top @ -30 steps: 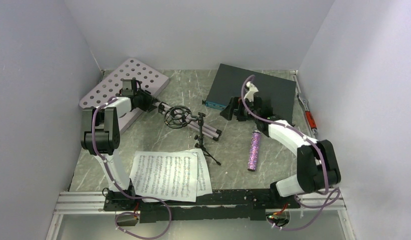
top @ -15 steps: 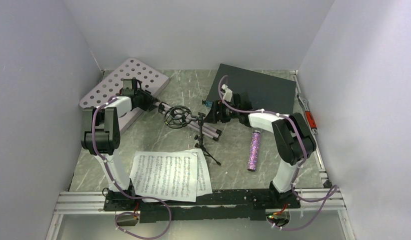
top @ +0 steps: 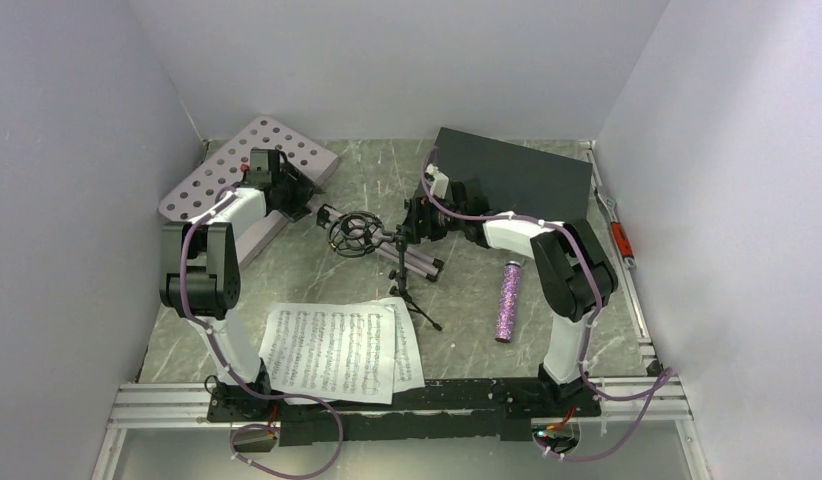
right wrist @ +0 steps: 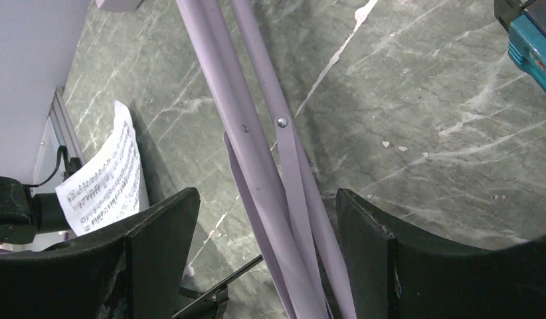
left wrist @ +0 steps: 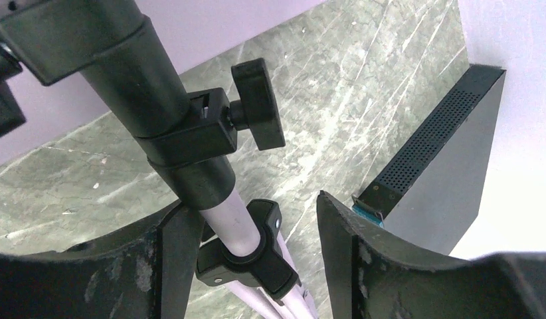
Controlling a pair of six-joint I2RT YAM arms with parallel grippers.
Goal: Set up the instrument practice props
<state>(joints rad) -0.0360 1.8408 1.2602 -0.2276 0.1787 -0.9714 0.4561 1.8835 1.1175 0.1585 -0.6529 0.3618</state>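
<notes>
The pale lilac music stand lies flat, its perforated tray [top: 249, 168] at the back left and its folded legs [top: 419, 260] toward the middle. My left gripper [top: 290, 193] is open, its jaws on either side of the stand's pole [left wrist: 225, 222] just below a black knob clamp [left wrist: 210, 129]. My right gripper [top: 415, 226] is open, its jaws either side of the folded lilac legs [right wrist: 277, 199]. The small black tripod with ring mount [top: 355, 232] stands beside the legs. Two sheet-music pages [top: 332, 350] lie at the front. The glittery purple microphone [top: 508, 300] lies to the right.
A flat dark grey-teal box [top: 527, 180] sits at the back right, just behind my right arm; it also shows in the left wrist view [left wrist: 443, 179]. A red-handled tool [top: 621, 240] lies along the right wall. Walls close in on three sides.
My right gripper has swung left from the box's front edge to over the stand's folded legs. My left gripper has opened wider around the pole.
</notes>
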